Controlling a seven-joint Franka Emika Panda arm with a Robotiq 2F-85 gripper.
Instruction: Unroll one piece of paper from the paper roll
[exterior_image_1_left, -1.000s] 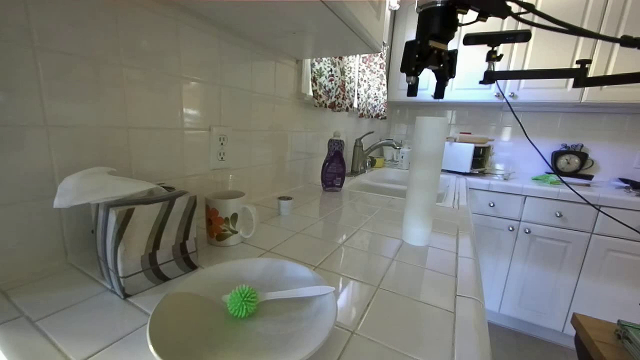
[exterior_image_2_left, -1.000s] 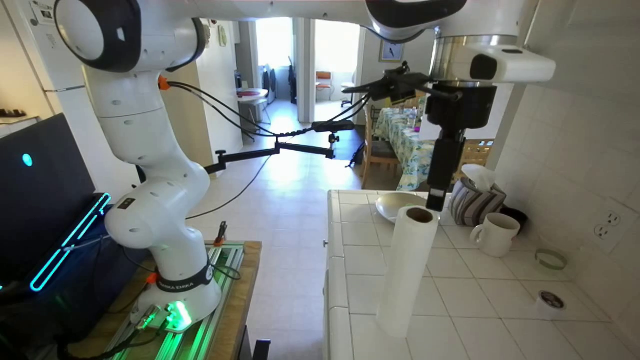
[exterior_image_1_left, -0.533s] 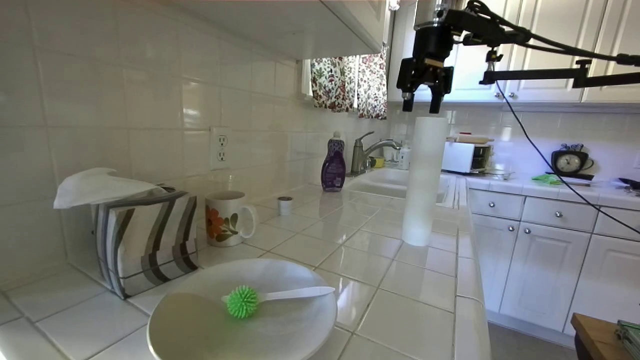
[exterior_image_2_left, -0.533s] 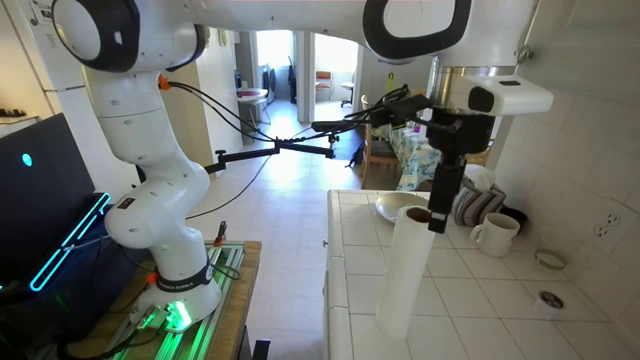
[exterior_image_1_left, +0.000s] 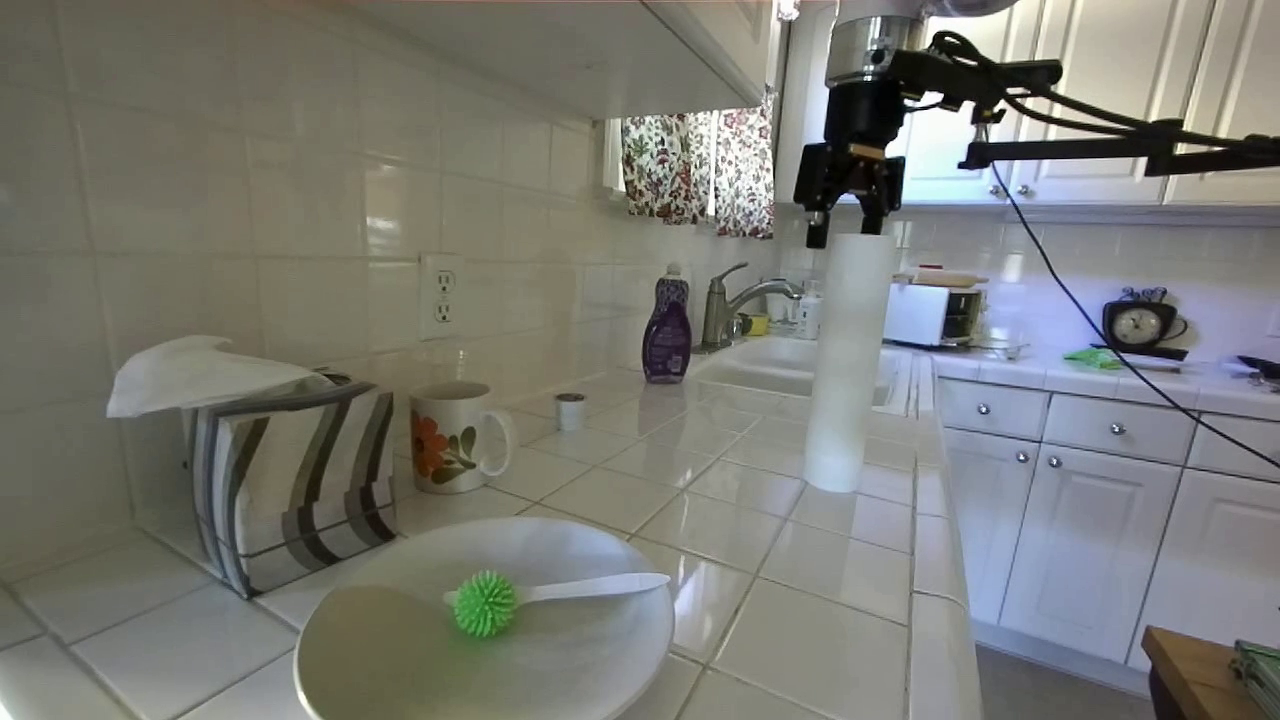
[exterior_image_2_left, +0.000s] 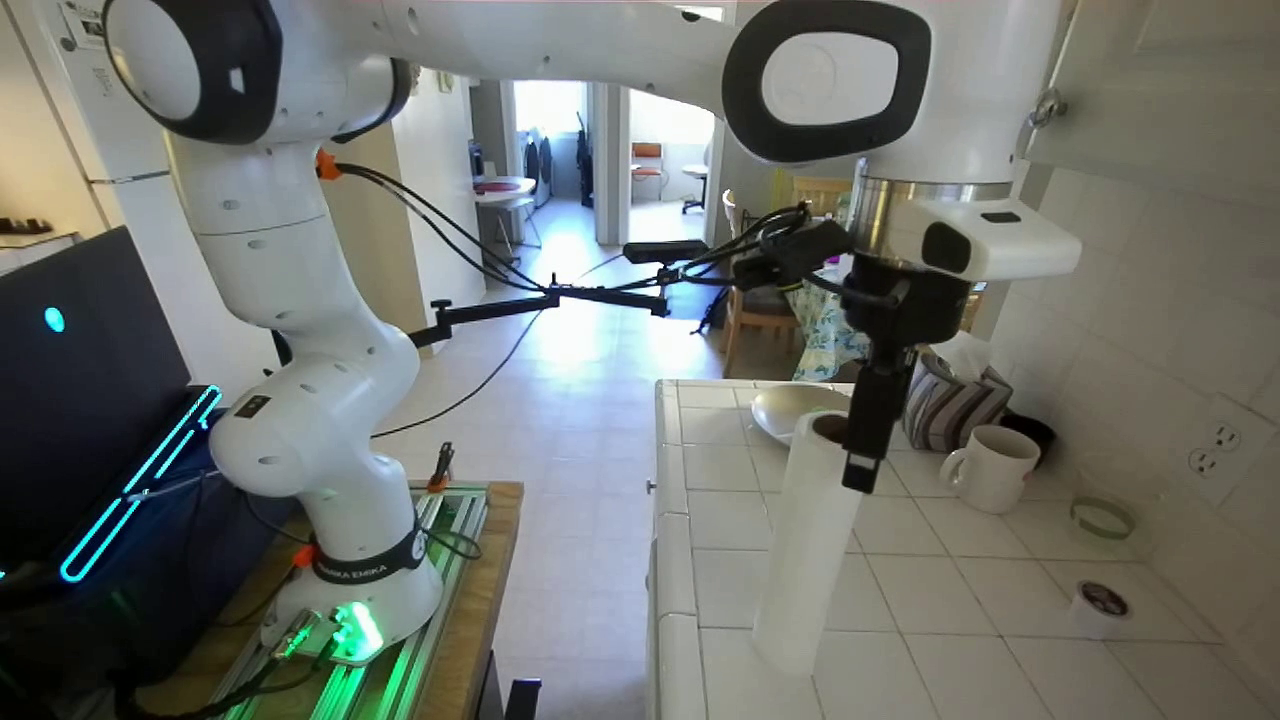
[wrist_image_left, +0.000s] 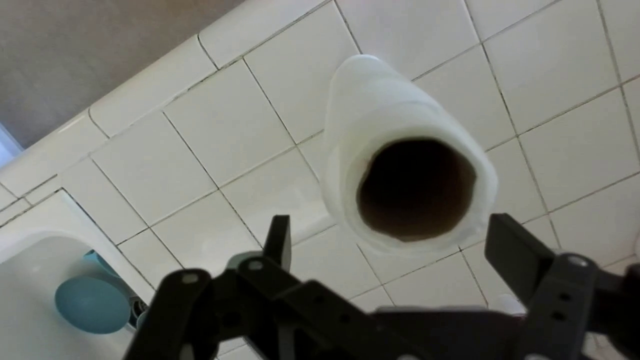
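Note:
The paper roll is a tall white cylinder standing upright on the tiled counter, in both exterior views. In the wrist view I look down into its dark hollow core, inside a white rim. The piece of paper cannot be told apart from the roll. My gripper is open and empty, pointing down at the roll's top edge, in both exterior views. In the wrist view its fingers stand wide apart, left and right of the rim's near edge. I cannot tell whether they touch it.
A white bowl with a green brush, a striped tissue box, a flowered mug and a small cup stand on the counter. A purple bottle is by the sink. The counter edge runs close beside the roll.
My gripper has moved down from above the roll to the level of its top edge, still open. The roll and the other things on the counter have not moved.

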